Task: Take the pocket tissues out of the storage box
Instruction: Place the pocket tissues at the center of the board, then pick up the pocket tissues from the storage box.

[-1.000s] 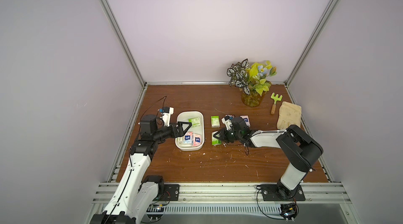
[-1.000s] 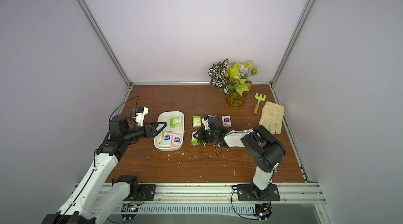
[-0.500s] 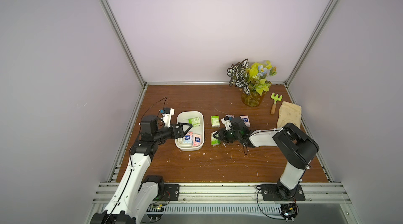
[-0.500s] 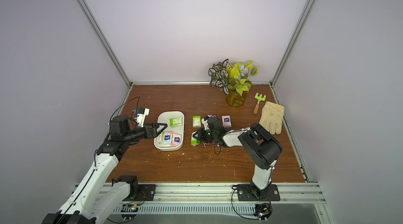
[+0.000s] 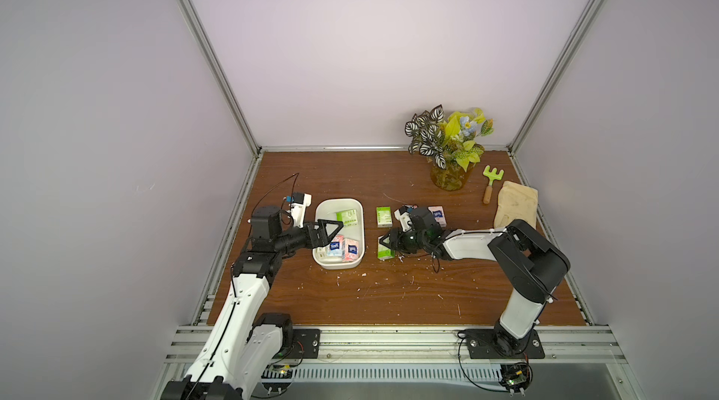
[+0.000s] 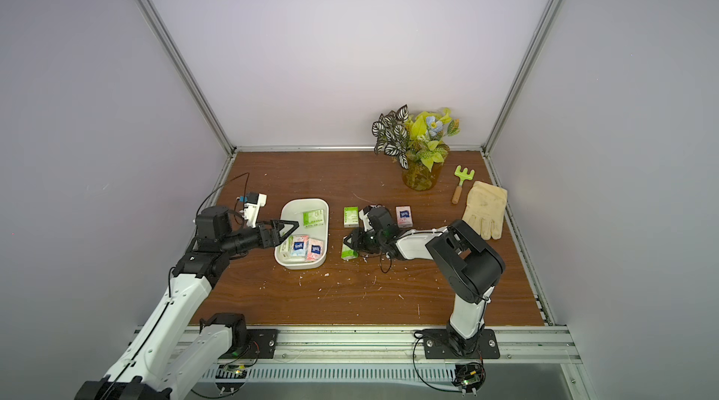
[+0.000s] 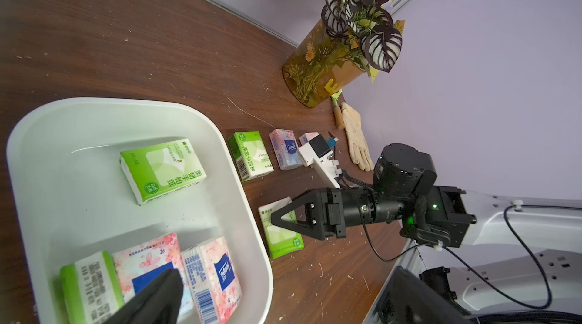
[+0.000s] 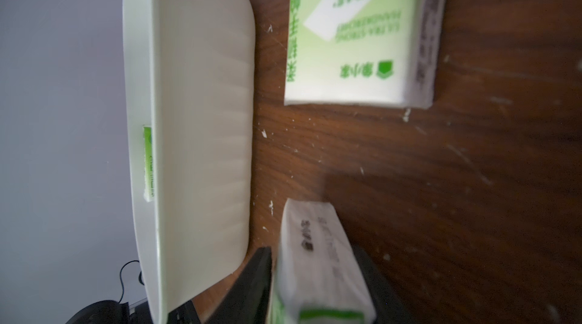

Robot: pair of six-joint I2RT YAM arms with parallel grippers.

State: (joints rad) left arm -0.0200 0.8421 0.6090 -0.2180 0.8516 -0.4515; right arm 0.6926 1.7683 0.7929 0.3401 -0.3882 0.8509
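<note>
The left gripper (image 5: 331,234) hangs over the storage box (image 5: 328,210), with its jaws wide apart and nothing between them. In the left wrist view 1 of its black fingers (image 7: 157,294) shows in front of a pink packet (image 7: 148,259) with a dark blue patch; I cannot tell if it touches it. 4 of the pocket tissues lie in the box under this gripper: this pink packet, a second pink packet (image 7: 217,275) touching it, a green packet on its edge (image 7: 88,287) at its other side, and a flat green packet (image 7: 162,171) alone in the other half of the box. The right gripper (image 5: 384,243) is low over the wooden table (image 5: 389,293), just beside the box, and it points toward the box. A blurred green packet (image 8: 315,259) sits between its 2 fingers (image 8: 252,287), outside the box. The view is not sharp there, so I cannot tell if the fingers press this packet or stand a little off it. Just beside this gripper, on the side toward the back wall, a fourth green packet (image 5: 384,217) lies flat on the table, and a third pink packet (image 7: 286,149) lies near the gripper's wrist. The amber vase (image 5: 449,180), the green hand rake (image 5: 491,180) and the pale glove (image 5: 515,205) are well apart from both grippers.
</note>
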